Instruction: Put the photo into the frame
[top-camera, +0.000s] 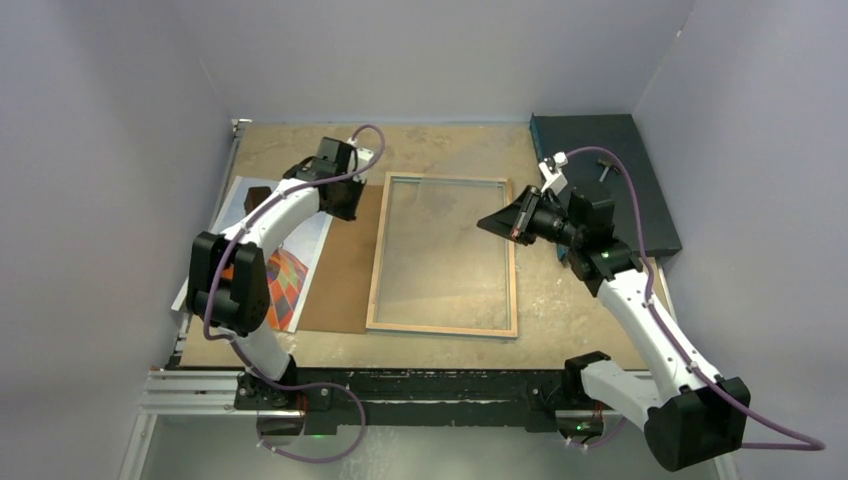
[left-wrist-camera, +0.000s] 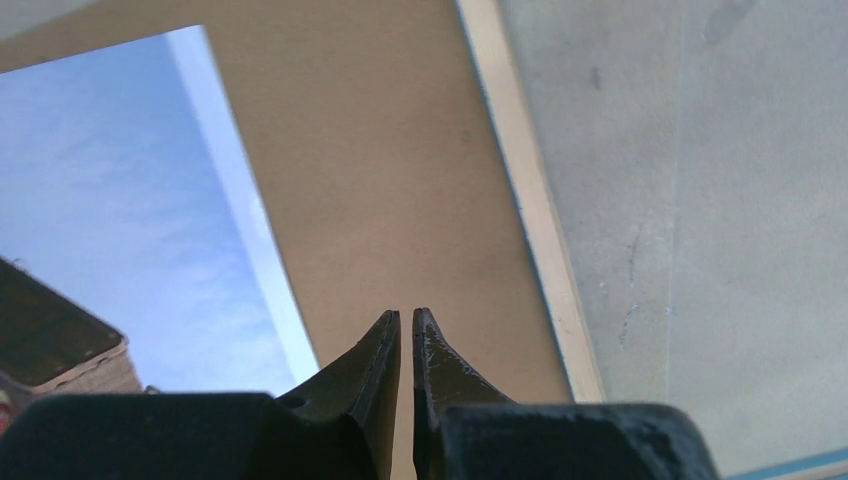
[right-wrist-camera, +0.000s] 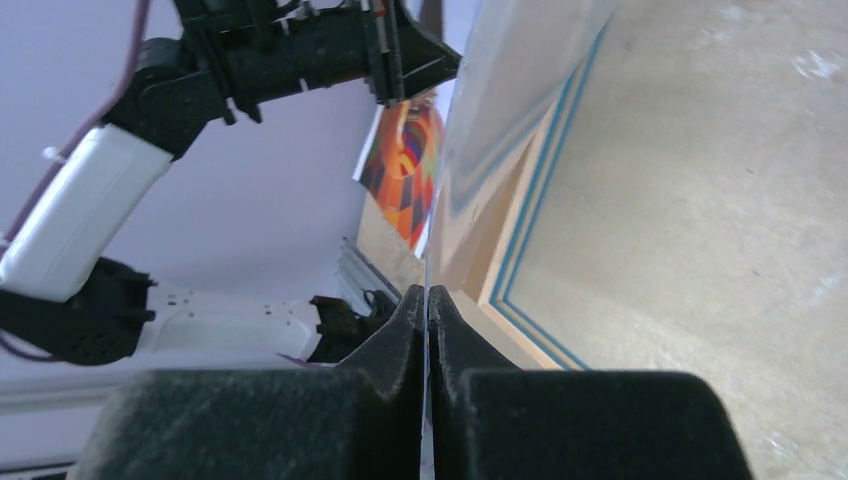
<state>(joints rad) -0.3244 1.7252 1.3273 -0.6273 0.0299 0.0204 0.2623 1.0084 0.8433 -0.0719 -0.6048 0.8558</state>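
Lying wood-side up, the frame (top-camera: 443, 327) sits near the photo (top-camera: 285, 285).

Frame (top-camera: 441, 327): flat mid-table, pale wood side up. Photo (top-camera: 287, 288): face-up, left of frame, apart.

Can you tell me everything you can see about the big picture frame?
The frame is a big, thin rectangle lying flat in the middle of the table, with its pale bare wood side facing up. The right wrist view shows bright blue along its edge. The right gripper holds up its clear pane, and the table shows through. Its left rail runs along the brown board. The right gripper is shut, with its tips high above the frame's opening. They do not touch the frame.
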